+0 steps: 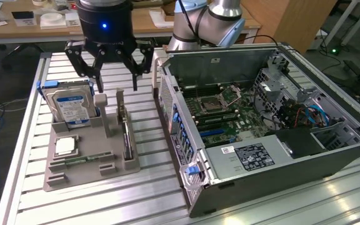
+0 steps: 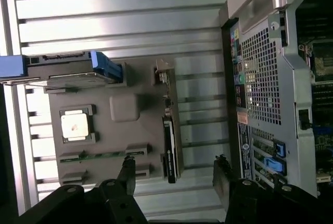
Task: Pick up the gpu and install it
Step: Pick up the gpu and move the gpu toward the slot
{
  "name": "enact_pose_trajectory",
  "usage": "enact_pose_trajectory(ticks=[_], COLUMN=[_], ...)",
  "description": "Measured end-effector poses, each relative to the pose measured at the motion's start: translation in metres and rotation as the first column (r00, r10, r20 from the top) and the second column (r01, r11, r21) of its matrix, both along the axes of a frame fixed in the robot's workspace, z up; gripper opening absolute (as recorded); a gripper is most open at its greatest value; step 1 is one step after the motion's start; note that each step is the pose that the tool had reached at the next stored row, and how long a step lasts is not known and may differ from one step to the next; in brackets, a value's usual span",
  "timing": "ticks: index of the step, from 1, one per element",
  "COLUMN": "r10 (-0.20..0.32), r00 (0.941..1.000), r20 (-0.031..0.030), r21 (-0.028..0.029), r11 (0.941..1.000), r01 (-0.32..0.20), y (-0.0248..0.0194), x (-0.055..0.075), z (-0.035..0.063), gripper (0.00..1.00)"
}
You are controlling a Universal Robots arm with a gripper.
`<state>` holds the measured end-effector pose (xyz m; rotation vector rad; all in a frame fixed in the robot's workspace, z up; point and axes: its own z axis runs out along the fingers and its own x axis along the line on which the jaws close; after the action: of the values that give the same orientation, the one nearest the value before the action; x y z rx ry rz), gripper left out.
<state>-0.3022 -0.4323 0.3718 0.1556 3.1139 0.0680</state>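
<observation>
Above the grey plastic parts tray (image 1: 86, 177) on the ribbed aluminium table (image 1: 155, 199) | black gripper (image 1: 116, 80) hovers, fingers spread apart, holding nothing | thin dark gpu card (image 1: 127, 138) stands on edge in a tray slot below the gripper, untouched | open black computer case (image 1: 330, 161) just beside the tray, on the exterior view's right | silver hard drive with blue label (image 1: 71, 107) stands upright in the tray.

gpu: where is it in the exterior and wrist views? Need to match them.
Exterior view: the gpu stands on edge in the grey holder, on its side nearest the PC case.
Wrist view: the gpu is the dark edge-on card between holder and case.
Shared landmark: the hard drive, on the holder's opposite side.
</observation>
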Motion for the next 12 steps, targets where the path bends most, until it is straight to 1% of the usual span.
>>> enact_pose_trajectory(ticks=[3,6,9,12], r10=[0.029,0.066,0.073,0.073], r00=[0.9996,0.9978,0.9973,0.9973], r20=[-0.0017,-0.0023,-0.007,-0.0073], r21=[0.0002,0.0002,0.0004,0.0004], r11=[0.9996,0.9978,0.9973,0.9973], r01=[-0.029,-0.066,-0.073,-0.073], y=[0.0,-0.0001,-0.0012,-0.0014], x=[0.001,0.001,0.001,0.001], z=[-0.0055,-0.011,-0.0154,-0.0166], gripper=[0.71,0.71,0.71,0.71])
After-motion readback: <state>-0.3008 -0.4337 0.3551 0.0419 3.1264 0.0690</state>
